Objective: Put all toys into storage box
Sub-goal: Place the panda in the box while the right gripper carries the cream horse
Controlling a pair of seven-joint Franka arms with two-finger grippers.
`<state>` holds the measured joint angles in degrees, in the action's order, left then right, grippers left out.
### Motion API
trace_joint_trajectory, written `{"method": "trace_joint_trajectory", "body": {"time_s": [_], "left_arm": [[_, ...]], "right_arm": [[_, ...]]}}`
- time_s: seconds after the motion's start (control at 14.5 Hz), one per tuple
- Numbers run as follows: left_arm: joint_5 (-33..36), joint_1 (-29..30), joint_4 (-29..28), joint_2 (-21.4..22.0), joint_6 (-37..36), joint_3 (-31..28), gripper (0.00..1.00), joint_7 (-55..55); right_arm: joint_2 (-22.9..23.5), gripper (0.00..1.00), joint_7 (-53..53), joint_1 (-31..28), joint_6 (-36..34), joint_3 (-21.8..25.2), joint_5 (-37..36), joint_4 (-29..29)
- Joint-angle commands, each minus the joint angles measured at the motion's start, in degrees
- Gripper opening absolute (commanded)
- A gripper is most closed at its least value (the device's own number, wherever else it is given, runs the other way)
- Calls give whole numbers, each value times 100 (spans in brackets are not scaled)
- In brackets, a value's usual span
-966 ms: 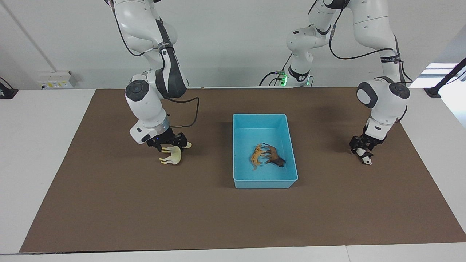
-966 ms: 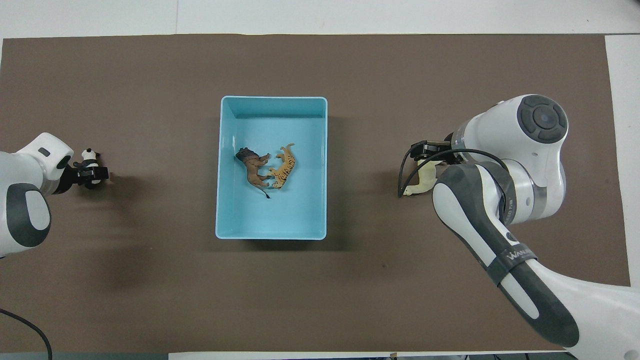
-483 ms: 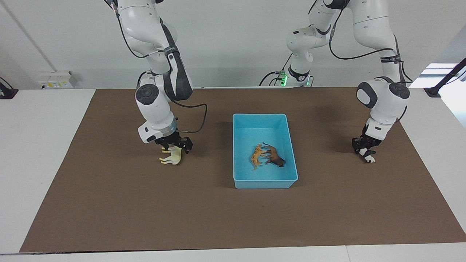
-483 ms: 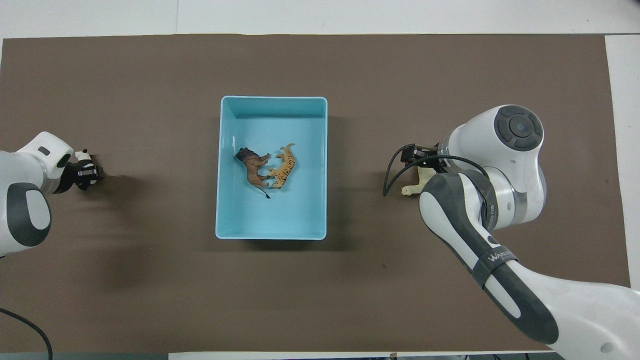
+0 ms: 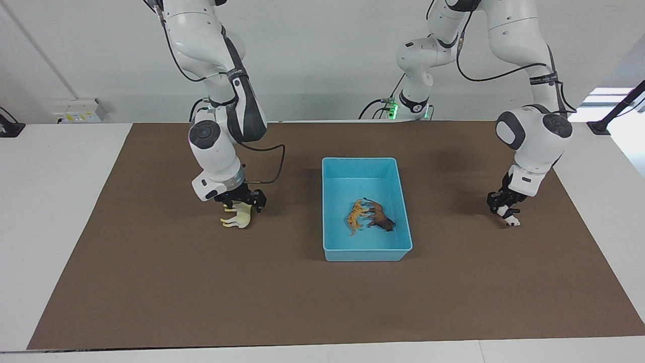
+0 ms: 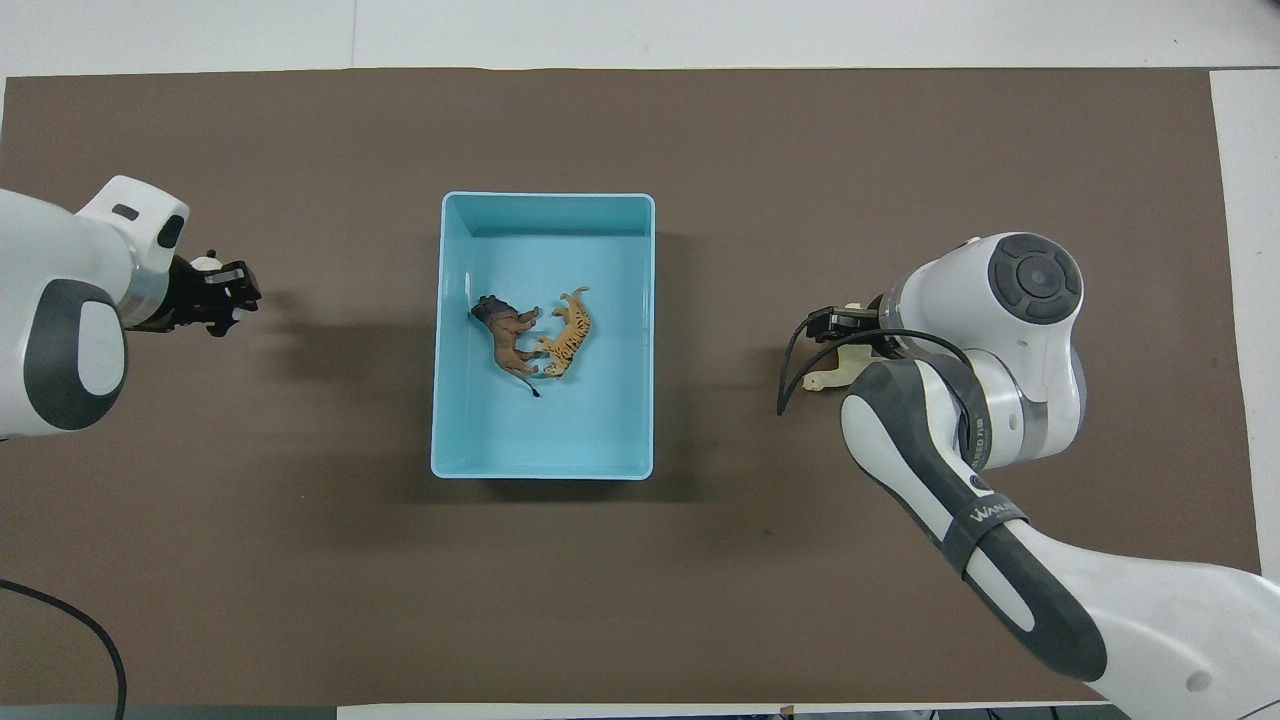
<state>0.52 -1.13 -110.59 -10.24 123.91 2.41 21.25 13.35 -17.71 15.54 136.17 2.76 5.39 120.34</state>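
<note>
The light blue storage box (image 5: 367,252) stands mid-table, also in the overhead view (image 6: 540,470). The orange tiger (image 5: 355,216) (image 6: 570,335) and brown lion (image 5: 381,218) (image 6: 508,338) lie in it side by side. The pale cream long-necked animal (image 5: 237,217) (image 6: 832,375) lies on the mat toward the right arm's end. My right gripper (image 5: 243,200) (image 6: 838,325) is down on its upper part. My left gripper (image 5: 505,207) (image 6: 215,298) is shut on the black-and-white panda (image 5: 511,219) (image 6: 206,265), just above the mat at the left arm's end.
A brown mat (image 5: 302,302) covers most of the white table (image 5: 55,201). A black cable (image 5: 276,166) loops from the right wrist toward the box. Bare mat lies between each gripper and the box.
The right arm came down onto the cream animal, which stayed on the mat. The left gripper rose a little with the panda in it.
</note>
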Motion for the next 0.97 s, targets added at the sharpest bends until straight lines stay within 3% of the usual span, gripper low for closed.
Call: {"method": "trace_joint_trajectory", "body": {"time_s": [0.0, 0.07, 0.14, 0.28, 0.48, 0.55, 0.69, 0.83, 0.9], "left_arm": [[19, -789, 756, 22, -1050, -57, 19, 1290], [1, -1079, 880, 83, -1254, -22, 19, 1729], [-112, -1308, 925, 136, -1256, -4, 20, 2255], [-315, -1792, 1039, 136, -1116, 5, 20, 3031], [-342, -2215, 619, 259, -642, 5, 24, 3324], [-350, -2268, 496, 259, -432, 22, 25, 3333], [-350, -2487, 293, 251, -114, 23, 37, 3551], [-359, -2655, 240, 233, 1, 23, 49, 3789], [-351, -2664, 257, 233, -60, 23, 80, 3799]], "right_arm": [[1, 100, 84, -42, 181, -39, -91, 165], [18, 99, 93, -42, 286, -39, -91, 191], [19, 87, 101, -51, 305, -39, -91, 200], [45, 54, 93, -51, 314, -39, -91, 200], [54, 5, 110, -69, 305, -39, -91, 218], [62, 0, 101, -69, 279, -39, -91, 209], [45, 0, 101, -139, 43, -39, -91, 17], [-7, 0, 66, -253, -745, -39, -82, -561], [-8, 0, 31, -262, -1159, -39, -64, -921]]}}
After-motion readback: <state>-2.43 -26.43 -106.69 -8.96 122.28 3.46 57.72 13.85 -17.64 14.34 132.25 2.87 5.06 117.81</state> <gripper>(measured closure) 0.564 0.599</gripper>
